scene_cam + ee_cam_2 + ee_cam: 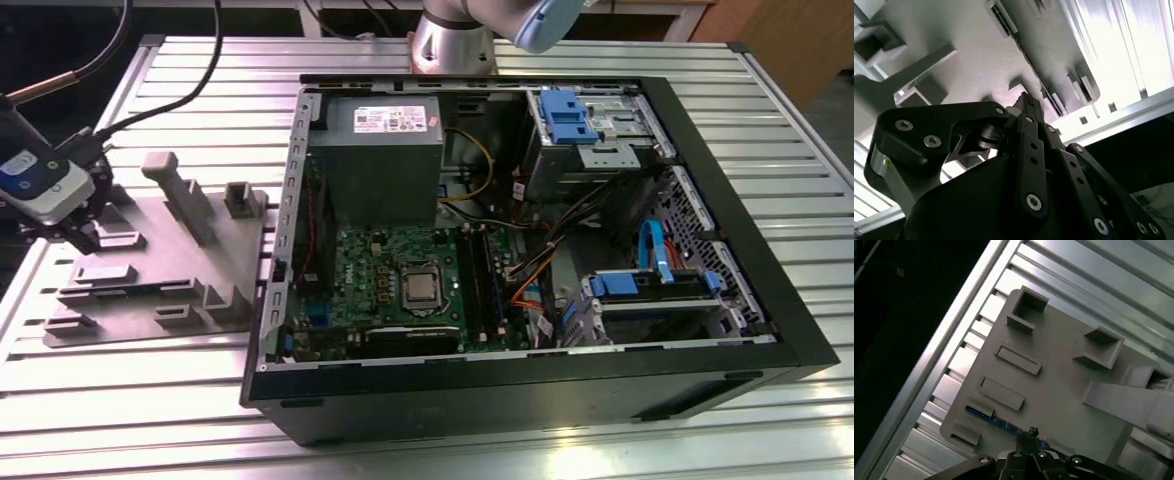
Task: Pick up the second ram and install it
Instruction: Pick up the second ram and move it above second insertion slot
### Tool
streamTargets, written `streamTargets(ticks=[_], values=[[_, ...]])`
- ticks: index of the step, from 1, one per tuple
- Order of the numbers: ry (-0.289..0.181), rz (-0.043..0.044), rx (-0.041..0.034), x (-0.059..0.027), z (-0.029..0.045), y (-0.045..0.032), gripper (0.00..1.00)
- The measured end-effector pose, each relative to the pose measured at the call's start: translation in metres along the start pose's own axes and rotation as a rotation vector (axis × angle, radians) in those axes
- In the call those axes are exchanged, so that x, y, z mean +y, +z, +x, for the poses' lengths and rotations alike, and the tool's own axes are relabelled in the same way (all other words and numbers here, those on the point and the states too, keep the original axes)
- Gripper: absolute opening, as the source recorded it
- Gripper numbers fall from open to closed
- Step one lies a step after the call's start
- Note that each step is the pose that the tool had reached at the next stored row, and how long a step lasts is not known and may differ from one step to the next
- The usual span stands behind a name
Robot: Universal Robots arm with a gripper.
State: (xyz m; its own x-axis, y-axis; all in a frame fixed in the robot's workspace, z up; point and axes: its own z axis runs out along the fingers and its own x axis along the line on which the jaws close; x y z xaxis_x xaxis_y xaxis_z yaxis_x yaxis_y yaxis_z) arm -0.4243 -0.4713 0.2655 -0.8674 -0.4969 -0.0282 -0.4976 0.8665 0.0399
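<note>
Here, at the grey fixture tray (pixel 167 262) on the bench (pixel 134 400), clear of the 2nd ram (pixel 989 417) in its slot with jaws of the gripper (pixel 1031 432) drawn together; liable to jam it if lifted crooked.

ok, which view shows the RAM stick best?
First wrist view: the RAM stick shows blue along the tray edge, at the hand. Second wrist view gives at most a dark line; exterior view, too small to tell.

Open PC case (pixel 534 385) w/ motherboard (pixel 360 270), grey fixture tray (pixel 154 260) beside.
</note>
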Motion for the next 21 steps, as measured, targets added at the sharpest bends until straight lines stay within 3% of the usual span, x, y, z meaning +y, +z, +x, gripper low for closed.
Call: streamTargets(ticks=[21], values=[[-0.382,-0.0058,0.0181,-0.0001,0.0001,0.0029,0.1]])
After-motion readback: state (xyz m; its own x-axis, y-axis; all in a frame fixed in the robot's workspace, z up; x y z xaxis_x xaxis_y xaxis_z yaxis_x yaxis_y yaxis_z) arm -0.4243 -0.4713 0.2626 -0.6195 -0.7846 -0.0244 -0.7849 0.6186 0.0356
